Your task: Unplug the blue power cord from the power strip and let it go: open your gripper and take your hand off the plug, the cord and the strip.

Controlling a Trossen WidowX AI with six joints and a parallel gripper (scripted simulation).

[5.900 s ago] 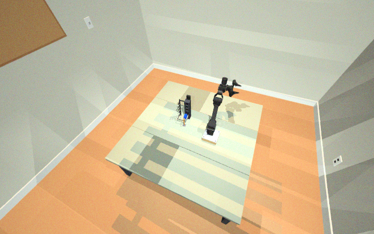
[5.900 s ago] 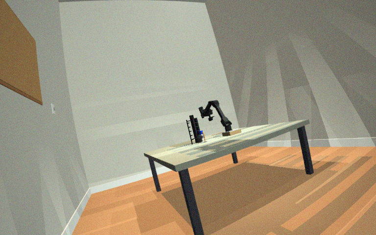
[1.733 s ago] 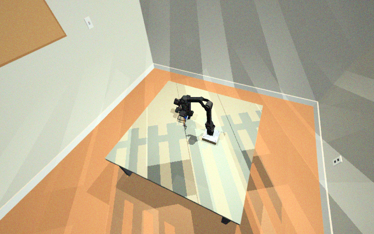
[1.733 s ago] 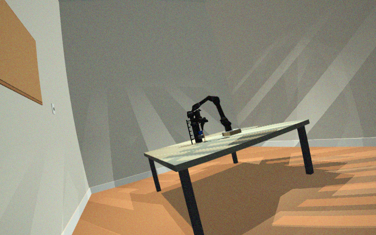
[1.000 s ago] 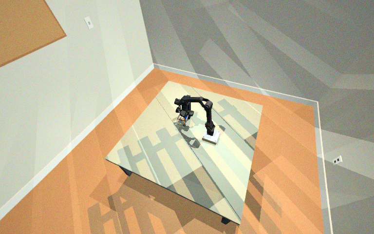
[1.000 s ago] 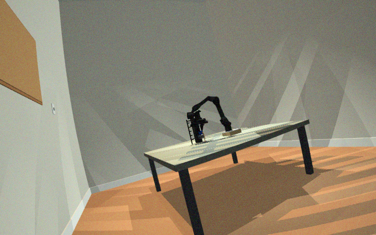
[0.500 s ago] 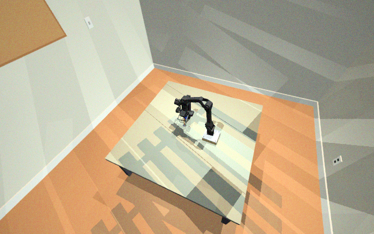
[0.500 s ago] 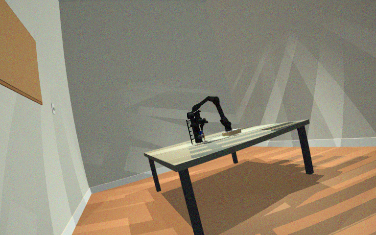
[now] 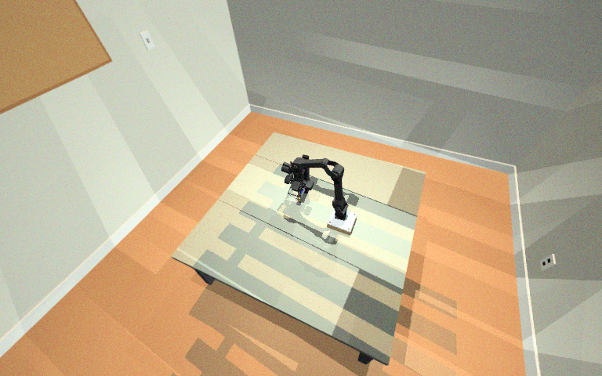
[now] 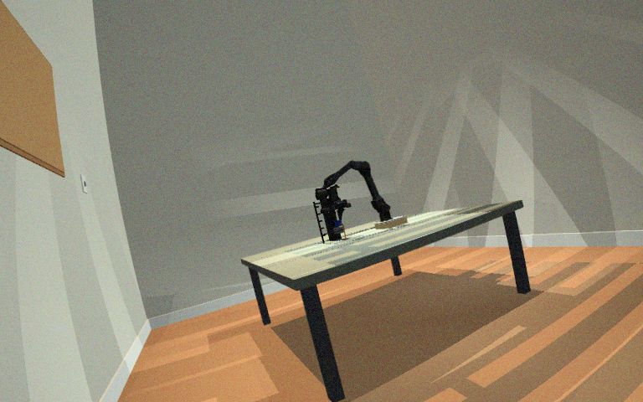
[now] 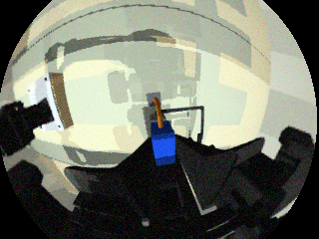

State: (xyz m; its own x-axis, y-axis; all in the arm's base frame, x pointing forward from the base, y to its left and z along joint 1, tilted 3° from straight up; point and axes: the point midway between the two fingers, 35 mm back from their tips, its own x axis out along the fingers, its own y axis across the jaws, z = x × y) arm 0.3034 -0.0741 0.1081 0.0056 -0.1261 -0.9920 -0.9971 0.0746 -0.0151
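My gripper (image 11: 162, 138) (image 9: 301, 195) (image 10: 337, 228) points down over the table (image 9: 284, 283) (image 10: 294, 265) and is shut on the blue plug (image 11: 162, 146) (image 9: 300, 192) (image 10: 337, 224). An orange cord runs down from the plug. In the wrist view its tip ends at a small grey patch (image 11: 152, 99) on the table top; I cannot tell whether this is the power strip or whether they touch. A thin black frame stands beside the fingers. The strip does not show plainly in the top and exterior views.
The arm's white base plate (image 9: 342, 225) (image 10: 391, 221) (image 11: 52, 103) stands on the table to the right of the gripper. Striped light and shadow bands cross the table top. The walls and the table's edges are far from the gripper.
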